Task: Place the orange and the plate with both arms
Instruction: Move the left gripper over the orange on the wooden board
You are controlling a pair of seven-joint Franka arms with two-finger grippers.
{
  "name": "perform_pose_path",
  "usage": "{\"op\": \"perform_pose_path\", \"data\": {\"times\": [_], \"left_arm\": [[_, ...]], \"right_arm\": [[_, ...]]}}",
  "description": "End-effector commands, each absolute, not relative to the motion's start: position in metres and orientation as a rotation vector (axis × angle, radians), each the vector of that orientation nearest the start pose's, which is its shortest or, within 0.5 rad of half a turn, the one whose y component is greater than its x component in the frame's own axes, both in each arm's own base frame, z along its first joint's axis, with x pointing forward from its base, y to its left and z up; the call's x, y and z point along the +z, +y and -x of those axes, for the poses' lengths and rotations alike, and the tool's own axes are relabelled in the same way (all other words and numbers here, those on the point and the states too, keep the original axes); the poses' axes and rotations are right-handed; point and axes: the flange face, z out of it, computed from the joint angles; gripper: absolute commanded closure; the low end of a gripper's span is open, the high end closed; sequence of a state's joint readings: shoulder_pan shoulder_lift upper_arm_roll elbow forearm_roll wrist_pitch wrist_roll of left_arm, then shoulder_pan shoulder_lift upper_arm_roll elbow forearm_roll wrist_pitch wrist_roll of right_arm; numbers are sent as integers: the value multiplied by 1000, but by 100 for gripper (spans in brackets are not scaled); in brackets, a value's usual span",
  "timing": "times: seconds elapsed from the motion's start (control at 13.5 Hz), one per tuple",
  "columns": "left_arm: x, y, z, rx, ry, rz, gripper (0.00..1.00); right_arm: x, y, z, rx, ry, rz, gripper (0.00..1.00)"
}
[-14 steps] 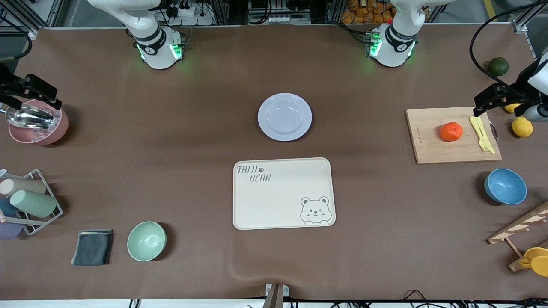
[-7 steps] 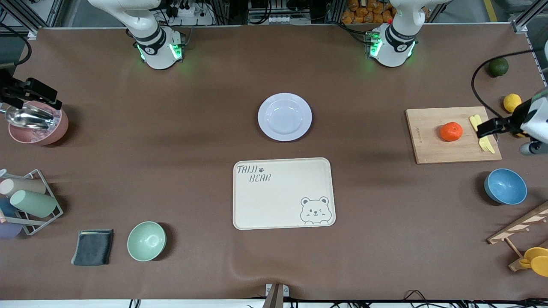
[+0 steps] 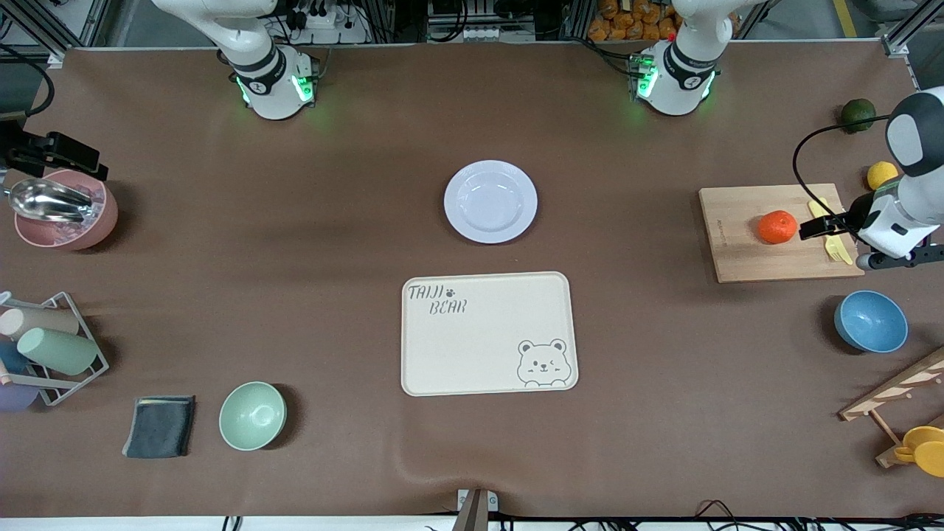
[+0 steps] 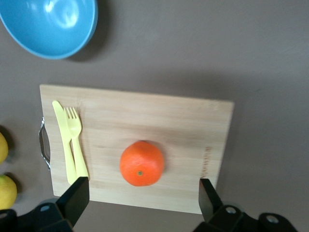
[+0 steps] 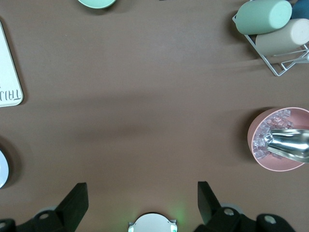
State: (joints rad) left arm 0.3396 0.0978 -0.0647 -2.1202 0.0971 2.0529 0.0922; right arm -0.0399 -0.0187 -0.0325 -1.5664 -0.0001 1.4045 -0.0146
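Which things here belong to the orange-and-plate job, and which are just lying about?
Job:
- orange on the cutting board
- plate, mid-table
- left gripper, open over the board
- right gripper, open, waiting over bare table

Lying about:
- bear tray
- blue bowl, green bowl
- yellow cutlery
- lemons
- pink ice bowl

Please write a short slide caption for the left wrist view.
Open left tool hovers over the orange on the wooden cutting board, beside a yellow plastic knife and fork.
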Motion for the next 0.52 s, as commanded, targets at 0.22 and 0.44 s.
{"op": "perform_pose_path", "data": {"times": [0.22,0.44], "left_arm": [[290,156,-506,428,-254,3072,0],[261,152,-502,502,-276,3076,0]], "right_arm": [[560,-20,-565,332,90,2933,0],[537,-23,-580,335,138,2829,0]]}}
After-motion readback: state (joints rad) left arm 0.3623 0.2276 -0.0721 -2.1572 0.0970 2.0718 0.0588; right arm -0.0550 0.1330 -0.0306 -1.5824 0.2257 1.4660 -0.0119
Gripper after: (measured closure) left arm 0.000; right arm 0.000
